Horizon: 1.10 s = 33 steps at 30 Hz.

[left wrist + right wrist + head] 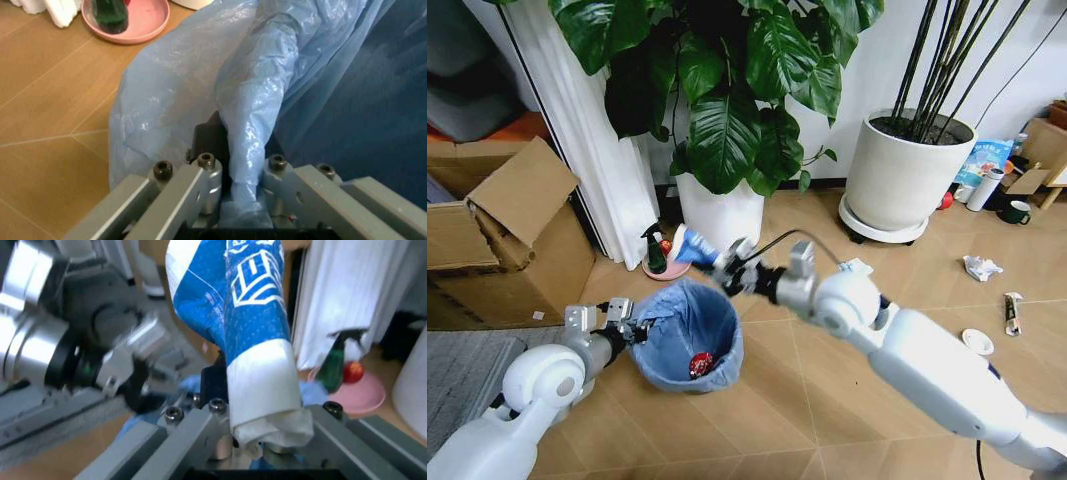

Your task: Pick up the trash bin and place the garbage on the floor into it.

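Observation:
The trash bin (689, 335), dark with a crinkly light-blue bag (267, 90) over its rim, is at the lower left of the head view. My left gripper (630, 322) (243, 167) is shut on its left rim. Just above the bin's far edge, my right gripper (730, 270) (260, 427) is shut on a blue-and-white wrapper (691, 247) (243, 310). A small red-and-white piece (700, 364) lies inside the bin. On the floor (827, 400) to the right lie crumpled white paper (980, 267), a wrapper (1013, 312), a white round lid (976, 341) and a white scrap (855, 266).
Two large white plant pots (722, 212) (905, 180) stand behind. A pink dish (665, 268) with a green spray bottle (655, 250) (332, 362) sits beside the bin. Cardboard boxes (507, 240) and a white curtain (592, 140) stand at left. A dark mug (1015, 211) sits far right.

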Available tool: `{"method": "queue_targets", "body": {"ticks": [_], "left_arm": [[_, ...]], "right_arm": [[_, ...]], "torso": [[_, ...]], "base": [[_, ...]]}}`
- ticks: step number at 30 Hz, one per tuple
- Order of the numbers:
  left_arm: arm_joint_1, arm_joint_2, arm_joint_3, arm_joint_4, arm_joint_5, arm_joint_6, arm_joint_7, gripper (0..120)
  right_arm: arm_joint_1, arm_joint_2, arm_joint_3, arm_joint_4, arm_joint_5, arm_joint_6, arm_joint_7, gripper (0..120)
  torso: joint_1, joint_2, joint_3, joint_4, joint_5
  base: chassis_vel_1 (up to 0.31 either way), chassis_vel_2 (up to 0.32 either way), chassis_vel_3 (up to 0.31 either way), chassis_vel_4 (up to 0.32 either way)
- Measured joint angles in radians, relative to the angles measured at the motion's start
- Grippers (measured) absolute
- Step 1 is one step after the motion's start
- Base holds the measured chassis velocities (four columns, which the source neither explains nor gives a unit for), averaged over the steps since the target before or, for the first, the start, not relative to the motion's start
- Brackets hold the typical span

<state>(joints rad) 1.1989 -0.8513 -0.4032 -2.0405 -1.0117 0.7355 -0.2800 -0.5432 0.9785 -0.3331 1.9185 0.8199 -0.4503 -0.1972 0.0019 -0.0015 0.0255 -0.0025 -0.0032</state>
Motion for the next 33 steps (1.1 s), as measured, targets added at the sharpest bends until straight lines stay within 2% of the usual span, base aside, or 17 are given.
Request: {"method": "queue_targets", "body": {"ticks": [1,5,6,9,10,13,14,17,18,21,23,27,31,33], "left_arm": [[0.0,0.0,0.0,0.0,0.0,0.0,0.0,2],[-0.001,0.0,0.0,0.005,-0.004,0.0,-0.002,2],[-0.001,0.0,0.0,0.005,-0.004,0.0,-0.002,2],[-0.005,0.0,0.001,0.006,-0.006,0.0,-0.003,2],[-0.005,0.0,0.001,0.006,-0.006,0.0,-0.003,2],[-0.005,0.001,0.0,0.007,-0.006,0.0,-0.002,2],[-0.005,0.001,0.0,0.007,-0.006,0.0,-0.002,2],[-0.004,0.002,-0.003,0.007,-0.008,0.0,-0.001,2],[-0.004,0.002,-0.003,0.007,-0.008,0.0,-0.001,2],[-0.002,0.005,-0.008,0.007,-0.008,0.0,0.001,2],[-0.001,0.005,-0.01,0.007,-0.008,0.0,0.001,2],[0.002,0.005,-0.016,0.009,-0.009,0.0,0.005,2],[0.008,0.002,-0.021,0.011,-0.007,0.0,0.007,2],[0.022,0.001,-0.03,0.011,0.0,0.0,0.016,2]], "right_arm": [[0.0,0.0,0.0,0.0,0.0,0.0,0.0,2],[-0.007,-0.004,-0.025,0.009,-0.01,-0.016,0.005,19],[-0.007,-0.004,-0.025,0.009,-0.01,-0.016,0.005,19],[-0.013,-0.002,-0.04,0.004,-0.028,-0.016,0.009,34],[-0.013,-0.002,-0.04,0.004,-0.028,-0.016,0.009,34],[-0.016,0.002,-0.051,-0.002,-0.036,-0.015,0.013,50],[-0.016,0.002,-0.051,-0.002,-0.036,-0.015,0.013,50],[-0.017,0.008,-0.059,-0.009,-0.04,-0.014,0.016,65],[-0.017,0.008,-0.059,-0.009,-0.04,-0.014,0.016,65],[-0.017,0.015,-0.064,-0.014,-0.041,-0.013,0.017,79],[-0.016,0.017,-0.064,-0.015,-0.041,-0.013,0.017,83],[-0.013,0.037,-0.047,-0.023,-0.036,-0.005,0.04,98],[-0.01,0.053,-0.015,-0.044,-0.024,0.0,0.087,100],[-0.01,0.061,0.035,-0.087,-0.018,0.005,0.126,100]], "torso": [[0.0,0.0,0.0,0.0,0.0],[0.0,0.0,0.0,0.0002,0.0],[0.0,0.0,0.0,0.0002,0.0],[0.0,0.0,0.0,0.0001,0.0],[0.0,0.0,0.0,0.0001,0.0],[0.0,0.0,0.0,0.0002,0.0001],[0.0,0.0,0.0,0.0002,0.0001],[0.0,0.0,0.0,0.0002,0.0],[0.0,0.0,0.0,0.0002,0.0],[0.0,0.0,0.0,0.0002,0.0],[0.0,0.0,0.0,0.0002,0.0],[0.0,0.0,0.0,0.0002,0.0],[0.0,0.0,0.0,0.0002,0.0001],[0.0,0.0,0.0,0.0003,0.0]], "base": [[0.0,0.0,0.0,0.0],[0.0,0.0,0.0,0.0],[0.0,0.0,0.0,0.0],[0.0,0.0,0.0,0.0],[0.0,0.0,0.0,0.0],[0.0,0.0,0.0,0.0],[0.0,0.0,0.0,0.0],[0.0,0.0,0.0,0.0],[0.0,0.0,0.0,0.0],[0.0,0.0,0.0,0.0],[0.0,0.0,0.0,0.0],[0.0,0.0,0.0,0.0],[0.0,0.0,0.0,0.0],[0.0,0.0,0.0,0.0]]}}
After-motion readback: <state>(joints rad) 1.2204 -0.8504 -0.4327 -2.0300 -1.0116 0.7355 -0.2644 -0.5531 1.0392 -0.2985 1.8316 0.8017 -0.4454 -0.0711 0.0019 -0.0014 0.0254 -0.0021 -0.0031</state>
